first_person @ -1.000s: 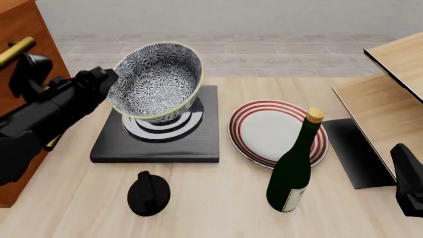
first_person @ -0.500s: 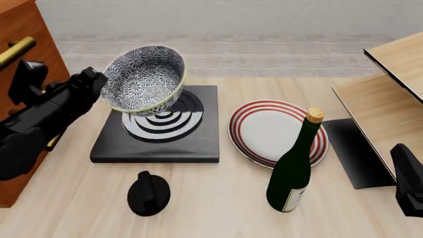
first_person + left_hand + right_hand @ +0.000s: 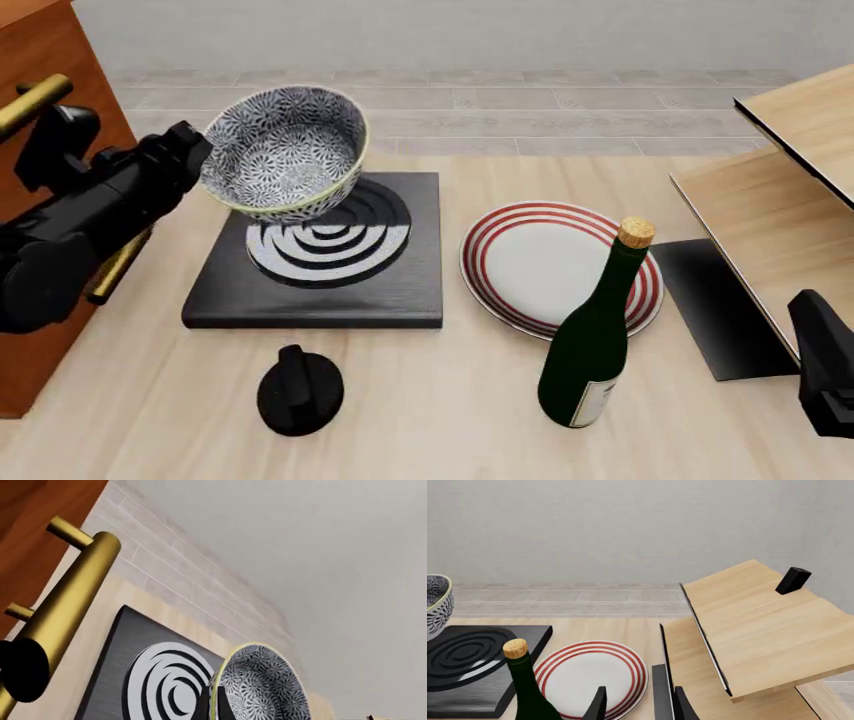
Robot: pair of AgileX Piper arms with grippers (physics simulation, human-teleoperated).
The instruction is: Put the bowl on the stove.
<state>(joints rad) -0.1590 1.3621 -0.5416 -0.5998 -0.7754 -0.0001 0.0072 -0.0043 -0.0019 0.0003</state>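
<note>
The blue-and-white floral bowl [image 3: 284,150] with a pale rim hangs tilted above the far left part of the black square stove [image 3: 400,290], clear of its ringed burner. My left gripper [image 3: 200,165] is shut on the bowl's left rim. In the left wrist view the bowl [image 3: 261,685] shows edge-on next to the stove [image 3: 117,670], with my left gripper [image 3: 217,710] pinching its rim at the picture's edge. My right gripper [image 3: 637,707] is open and empty, low at the right; the bowl's edge [image 3: 437,605] and the stove [image 3: 467,680] show far off in the right wrist view.
A red-ringed white plate [image 3: 561,265] lies right of the stove. A green corked bottle [image 3: 587,340] stands in front of the plate. A small black knob [image 3: 300,390] sits in front of the stove. A cabinet with a gold handle [image 3: 34,100] stands left; a wooden shelf [image 3: 787,190] stands right.
The bowl has moved left and a little up in my left gripper and now tilts more upright. More of the burner shows. The right arm has not moved.
</note>
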